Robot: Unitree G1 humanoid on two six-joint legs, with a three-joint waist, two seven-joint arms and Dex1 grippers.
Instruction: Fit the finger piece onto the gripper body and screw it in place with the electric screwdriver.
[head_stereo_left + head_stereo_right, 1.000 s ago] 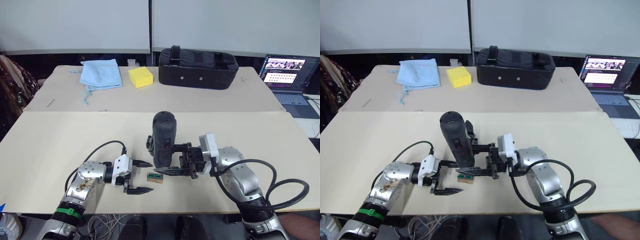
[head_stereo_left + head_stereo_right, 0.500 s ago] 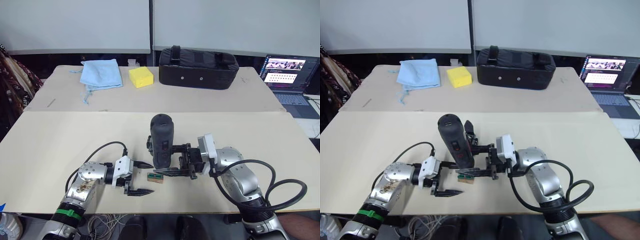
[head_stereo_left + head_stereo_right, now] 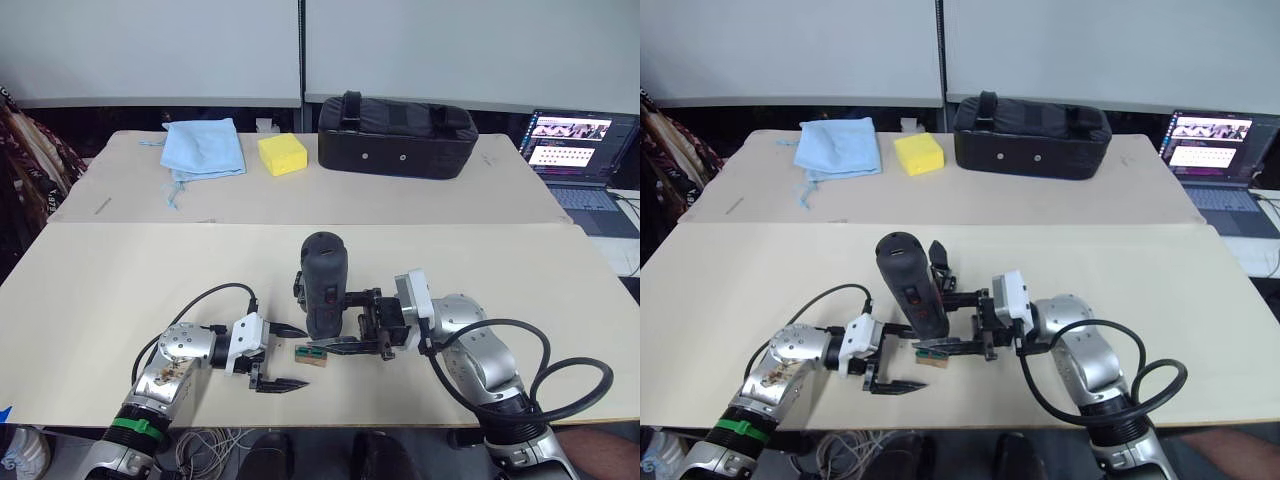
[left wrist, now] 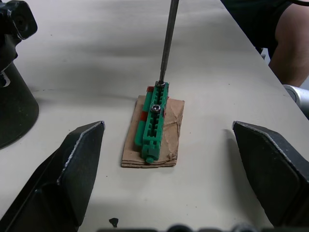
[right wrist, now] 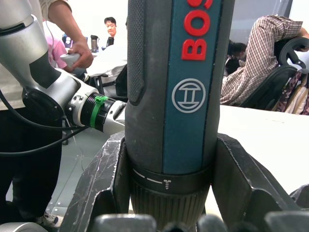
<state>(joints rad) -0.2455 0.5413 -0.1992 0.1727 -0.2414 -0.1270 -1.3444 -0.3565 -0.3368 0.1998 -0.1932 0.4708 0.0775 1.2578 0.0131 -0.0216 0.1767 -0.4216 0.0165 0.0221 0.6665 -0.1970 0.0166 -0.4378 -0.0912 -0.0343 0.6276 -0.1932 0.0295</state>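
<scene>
Left wrist view: electric screwdriver (image 3: 324, 283)'s thin metal bit meets ribbed green block (image 4: 154, 121) on cardboard; right end effector (image 3: 345, 318) pinches its cylinder, left end effector (image 3: 283, 355) spread

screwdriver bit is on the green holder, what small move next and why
Probably lift the electric screwdriver straight up: in the left wrist view its bit sits on the end screw of the green screw holder, so it likely has to carry that screw to the gripper body.
</scene>
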